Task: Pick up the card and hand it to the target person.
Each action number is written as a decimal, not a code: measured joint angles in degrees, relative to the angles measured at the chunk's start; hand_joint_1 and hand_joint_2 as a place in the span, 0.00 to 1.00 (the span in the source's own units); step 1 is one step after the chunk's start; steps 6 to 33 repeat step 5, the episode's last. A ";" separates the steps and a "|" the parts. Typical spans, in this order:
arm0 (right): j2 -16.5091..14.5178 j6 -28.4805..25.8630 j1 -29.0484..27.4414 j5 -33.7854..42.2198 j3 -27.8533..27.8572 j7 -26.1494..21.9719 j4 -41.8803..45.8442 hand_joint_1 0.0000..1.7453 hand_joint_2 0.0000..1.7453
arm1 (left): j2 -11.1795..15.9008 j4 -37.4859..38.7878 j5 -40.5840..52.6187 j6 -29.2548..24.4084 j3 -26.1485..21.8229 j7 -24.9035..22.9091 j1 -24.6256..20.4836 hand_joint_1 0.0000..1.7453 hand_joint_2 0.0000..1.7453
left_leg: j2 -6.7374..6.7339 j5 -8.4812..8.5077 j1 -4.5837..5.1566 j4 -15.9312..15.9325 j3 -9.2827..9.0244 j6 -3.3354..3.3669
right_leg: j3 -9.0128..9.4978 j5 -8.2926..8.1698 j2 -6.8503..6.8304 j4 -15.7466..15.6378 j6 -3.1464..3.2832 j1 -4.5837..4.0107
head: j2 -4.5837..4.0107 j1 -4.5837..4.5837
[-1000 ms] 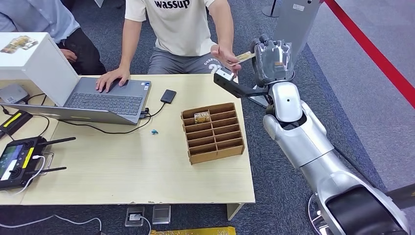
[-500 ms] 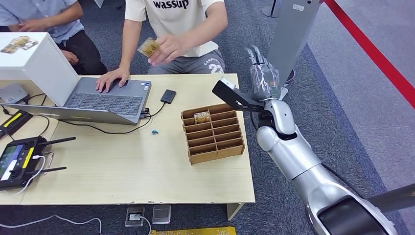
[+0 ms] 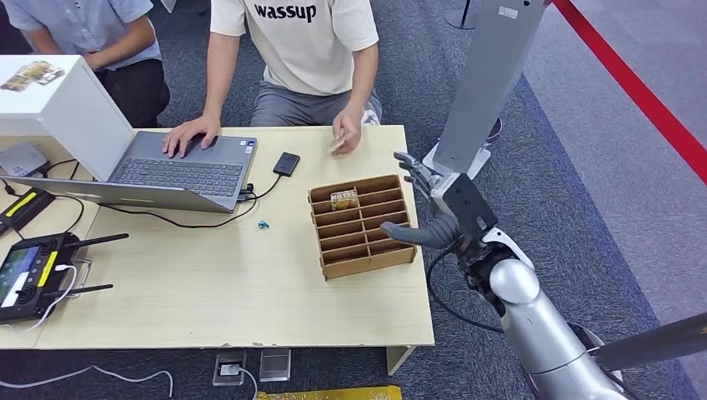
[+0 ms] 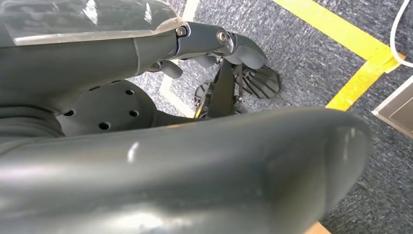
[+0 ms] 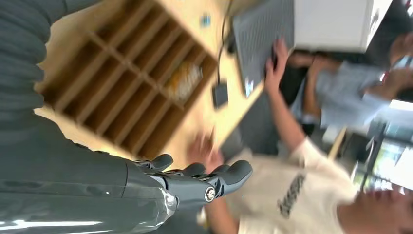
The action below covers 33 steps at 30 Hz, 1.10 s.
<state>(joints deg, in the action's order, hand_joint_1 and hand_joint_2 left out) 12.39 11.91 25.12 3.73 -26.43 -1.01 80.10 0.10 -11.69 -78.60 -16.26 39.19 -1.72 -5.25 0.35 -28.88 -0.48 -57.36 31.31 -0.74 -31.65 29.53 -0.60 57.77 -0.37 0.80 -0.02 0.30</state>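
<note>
Cardboard-brown and slotted, the divided card holder box [image 3: 363, 225] sits on the pale wooden counter [image 3: 208, 283] and serves as the landmark. One small card with a yellowish printed face [image 3: 343, 199] stands in a slot near the box's far left corner; in the right wrist view it shows as a blurred yellow patch [image 5: 184, 80]. A second card, pale and thin, seems to be in the hand of the person in the cream T-shirt [image 3: 344, 133], which rests on the counter just beyond the box's far edge; the card itself is too small to make out clearly. Two people sit beyond the box: the one in the cream T-shirt [image 3: 300, 42] and, further left, one in a light blue shirt [image 3: 92, 25]. Left of the box lie one grey open laptop [image 3: 179, 171], one small black rectangular device [image 3: 286, 163] and one tiny blue object [image 3: 263, 224]; far to the left is a black handheld controller with a screen [image 3: 29, 267]. The robot's right hand [image 3: 429, 212] hangs just beside the box's right side, above the counter's edge, holding nothing, fingers spread apart and its thick grey thumb pointing toward the box. Its silver forearm [image 3: 534, 325] rises from below. The robot's left hand [image 4: 160, 122] hangs over dark carpet with yellow floor tape; I cannot tell how its fingers lie.
</note>
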 joint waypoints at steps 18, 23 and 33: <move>2.79 2.50 -4.76 3.05 1.02 0.66 4.86 0.00 1.00 | 0.21 0.00 0.00 -0.14 0.00 -0.22 -0.04 0.00 0.00 | -0.01 0.00 0.00 0.00 -0.03 0.00 | 0.03 0.00 0.01 0.00 0.00 0.00 | 0.00 -0.03; 2.79 2.50 -4.76 3.05 1.02 0.66 4.86 0.00 1.00 | 0.21 0.00 0.00 -0.14 0.00 -0.22 -0.04 0.00 0.00 | -0.01 0.00 0.00 0.00 -0.03 0.00 | 0.03 0.00 0.01 0.00 0.00 0.00 | 0.00 -0.03; 2.79 2.50 -4.76 3.05 1.02 0.66 4.86 0.00 1.00 | 0.21 0.00 0.00 -0.14 0.00 -0.22 -0.04 0.00 0.00 | -0.01 0.00 0.00 0.00 -0.03 0.00 | 0.03 0.00 0.01 0.00 0.00 0.00 | 0.00 -0.03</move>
